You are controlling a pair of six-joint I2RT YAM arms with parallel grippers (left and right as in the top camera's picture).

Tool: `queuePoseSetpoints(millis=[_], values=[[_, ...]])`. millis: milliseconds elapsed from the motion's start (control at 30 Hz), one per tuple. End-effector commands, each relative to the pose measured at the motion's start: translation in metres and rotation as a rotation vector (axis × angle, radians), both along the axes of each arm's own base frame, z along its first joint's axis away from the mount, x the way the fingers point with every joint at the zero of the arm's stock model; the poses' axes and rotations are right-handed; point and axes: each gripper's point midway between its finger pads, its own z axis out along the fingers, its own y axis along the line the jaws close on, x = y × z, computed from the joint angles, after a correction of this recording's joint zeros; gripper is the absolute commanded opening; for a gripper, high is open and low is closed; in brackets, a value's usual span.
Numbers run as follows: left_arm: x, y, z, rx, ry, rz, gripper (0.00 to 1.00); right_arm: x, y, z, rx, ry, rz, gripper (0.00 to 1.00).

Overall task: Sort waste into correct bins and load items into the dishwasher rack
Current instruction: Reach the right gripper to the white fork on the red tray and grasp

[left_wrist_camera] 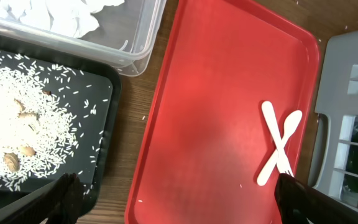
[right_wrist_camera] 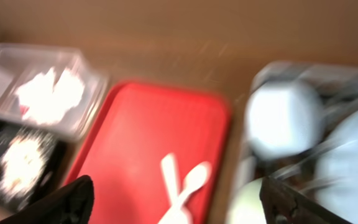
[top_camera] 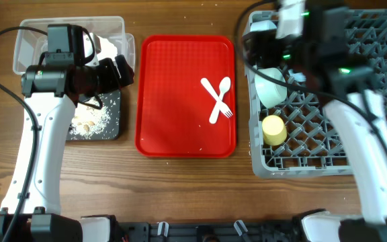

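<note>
Nearest the robot's base only bare counter [top_camera: 180, 195] is seen. Beyond it the cup [top_camera: 274, 129] is lodged in the rack [top_camera: 314, 151], the rice [left_wrist_camera: 11, 137] is spread in the black tray [left_wrist_camera: 101, 124], and the fork [top_camera: 209, 89] and spoon [top_camera: 224, 86] are found crossed on the red tray [top_camera: 173, 101], outside the rack. The left tool [left_wrist_camera: 176, 202] is held wide and empty between the bins and the red tray. The right tool [right_wrist_camera: 176, 198], seen blurred, is likewise spread wide with nothing in it, over the rack's far side. Trouble is most to be expected at the cutlery: the two pieces are touching and laid flat, so one could be dragged or flipped when the other is pinched, and a thin handle could be dropped through the rack's grid. The stray grains [left_wrist_camera: 241, 184] on the red tray could be overlooked. Farther off, the green bowl [top_camera: 271, 87] and a pale bowl [top_camera: 263, 27] are set in the rack, and the napkin [top_camera: 106, 46] is held in the tub [top_camera: 25, 50]. Counted: one cup, one fork, one spoon, two bowls, one napkin, one tub, one black tray, one red tray, one rack; the plate cannot be made out for certain.
</note>
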Motion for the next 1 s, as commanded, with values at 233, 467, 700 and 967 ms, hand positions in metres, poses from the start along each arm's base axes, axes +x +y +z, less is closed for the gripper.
queuePoseSetpoints(millis=[233, 467, 700, 967], values=[[0.002, 0.002, 0.004, -0.003, -0.012, 0.009, 1.00, -0.024, 0.075, -0.197, -0.402, 0.382, 0.199, 0.77], [0.002, 0.002, 0.004, -0.003, -0.012, 0.009, 1.00, -0.027, 0.078, -0.257, -0.539, 0.433, 0.371, 0.73], [0.002, 0.002, 0.004, -0.003, -0.012, 0.009, 1.00, -0.010, 0.082, -0.288, -0.562, 0.401, 0.404, 0.72], [0.002, 0.002, 0.004, -0.003, -0.012, 0.009, 1.00, -0.027, 0.073, -0.312, -0.560, 0.506, 0.392, 0.24]])
